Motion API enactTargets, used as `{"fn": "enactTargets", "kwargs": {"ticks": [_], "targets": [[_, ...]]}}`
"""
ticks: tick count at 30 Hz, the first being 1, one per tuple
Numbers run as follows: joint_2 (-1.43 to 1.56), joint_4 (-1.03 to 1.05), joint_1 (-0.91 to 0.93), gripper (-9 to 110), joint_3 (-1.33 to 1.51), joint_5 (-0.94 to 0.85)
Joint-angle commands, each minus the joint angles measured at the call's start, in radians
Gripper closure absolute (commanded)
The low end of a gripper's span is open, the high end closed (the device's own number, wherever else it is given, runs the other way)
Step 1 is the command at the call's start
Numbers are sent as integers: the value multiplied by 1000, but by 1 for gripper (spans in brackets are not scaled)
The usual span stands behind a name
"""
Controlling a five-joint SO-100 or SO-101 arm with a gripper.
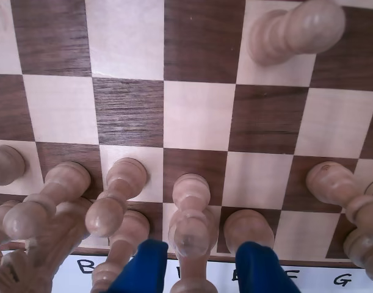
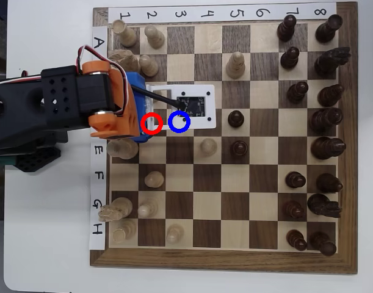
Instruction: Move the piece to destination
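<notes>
The piece (image 1: pixel 189 234) stands low-centre in the wrist view, second row from the lettered edge. It is between the gripper's (image 1: pixel 201 268) parted blue fingers, which are open and not clamped. Overhead, the arm hides it, just left of the blue-ringed destination (image 2: pixel 180 113).

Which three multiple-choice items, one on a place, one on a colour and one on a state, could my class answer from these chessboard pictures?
1. In the overhead view, where does the blue ring lie from the red ring?
A. left
B. right
C. below

2. In the wrist view, the fingertips are:
A. blue
B. orange
C. black

3. The gripper is:
A. shut on a pawn
B. shut on nothing
C. open

Answers:
1. B, the blue ring sits one column right of the red ring.
2. A, both fingertips show blue.
3. C, the jaws stand apart, with gaps on either side of a pale pawn.
</notes>
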Motion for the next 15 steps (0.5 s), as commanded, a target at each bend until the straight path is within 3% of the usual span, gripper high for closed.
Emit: {"fn": "enactTargets", "kwargs": {"ticks": [1,15], "targets": [[-3,-2,-26,86,-117,420],[-25,-37,-38,87,-37,431]]}}
